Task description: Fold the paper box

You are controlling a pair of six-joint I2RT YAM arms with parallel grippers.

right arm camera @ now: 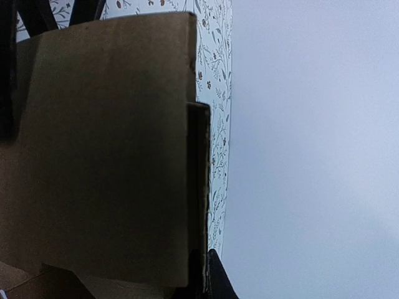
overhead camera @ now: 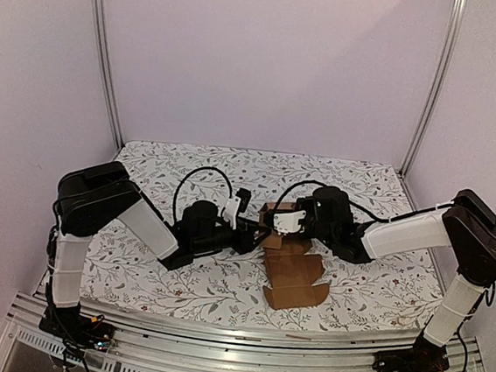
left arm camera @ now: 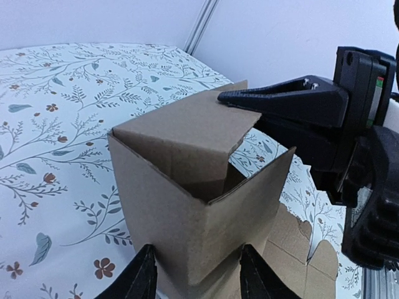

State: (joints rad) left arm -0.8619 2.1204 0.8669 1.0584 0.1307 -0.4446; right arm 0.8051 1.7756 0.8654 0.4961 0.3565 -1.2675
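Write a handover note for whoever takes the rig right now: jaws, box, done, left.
Left gripper: jaws against two side walls of the paper box near its base, apparently clamping it.
Right gripper: one jaw tip on the corner of the top flap; nearly shut, pinching it.
Box: upright mid-table, between both arms.
Done: walls squared into an open tube.
Left: press that flap down, then fold the flat panels lying toward the near edge.

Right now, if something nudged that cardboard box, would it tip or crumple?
Probably light and easy to tip: the paper box is thin, hollow cardboard with its top open. Likely floppy at the flaps; one top flap slants inward. The left gripper straddling its base should steady it.
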